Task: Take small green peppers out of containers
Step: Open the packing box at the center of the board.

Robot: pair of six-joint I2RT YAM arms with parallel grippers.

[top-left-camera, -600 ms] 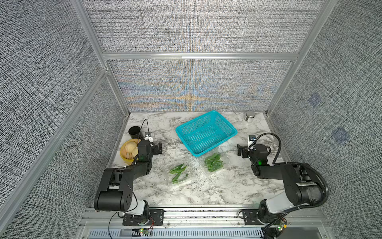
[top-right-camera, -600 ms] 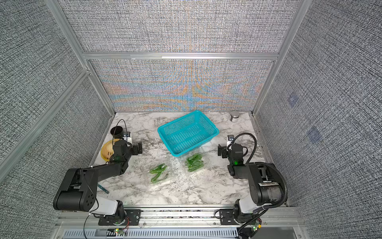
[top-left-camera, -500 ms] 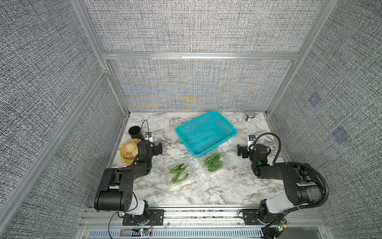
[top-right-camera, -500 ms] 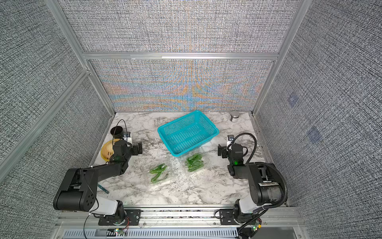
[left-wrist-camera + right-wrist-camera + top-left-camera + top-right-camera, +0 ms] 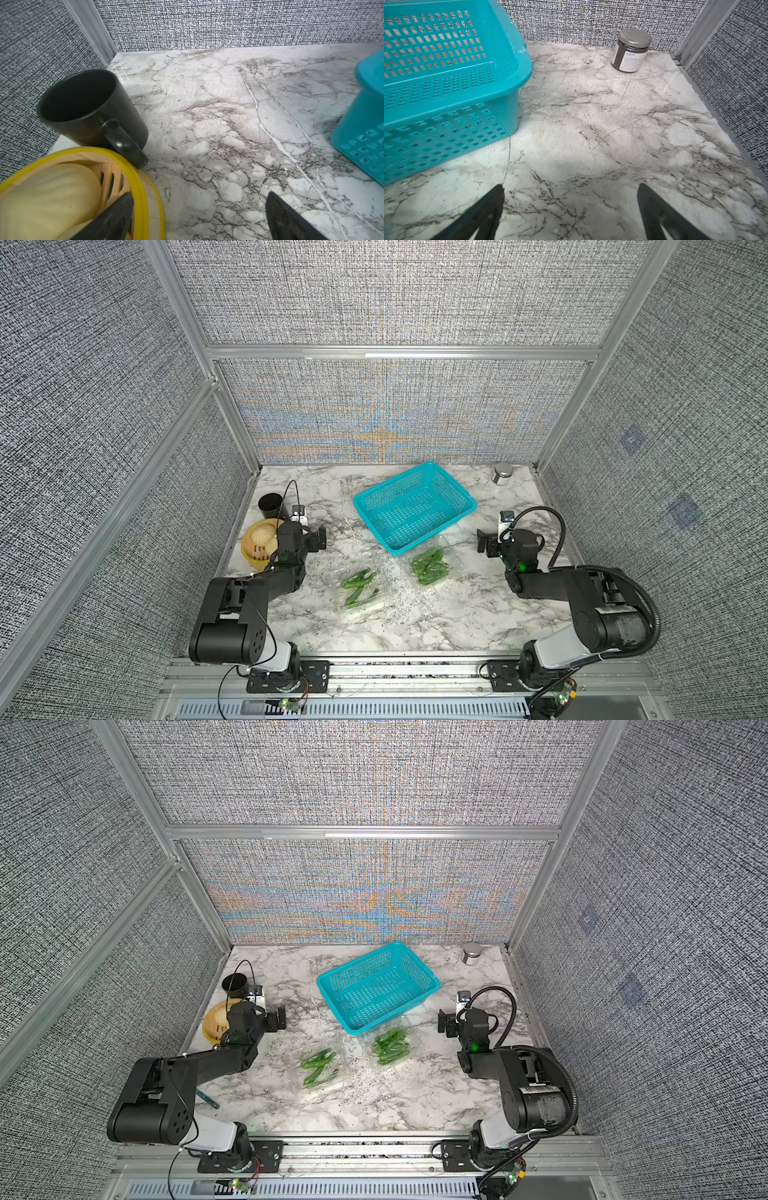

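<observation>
Nothing has moved. The left gripper [image 5: 318, 537] and right gripper [image 5: 484, 541] hang wide open, holding nothing, out at each side. The small green peppers [image 5: 358, 583] lie in the containers [image 5: 385, 591] in the middle, lids maybe shut. None are out.

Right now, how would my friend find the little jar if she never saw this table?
Start at the marble table and find the teal basket near the back. In the far corner on the side of the right arm stands the jar, alone. Only it has a shiny silver lid and a white label.
</observation>
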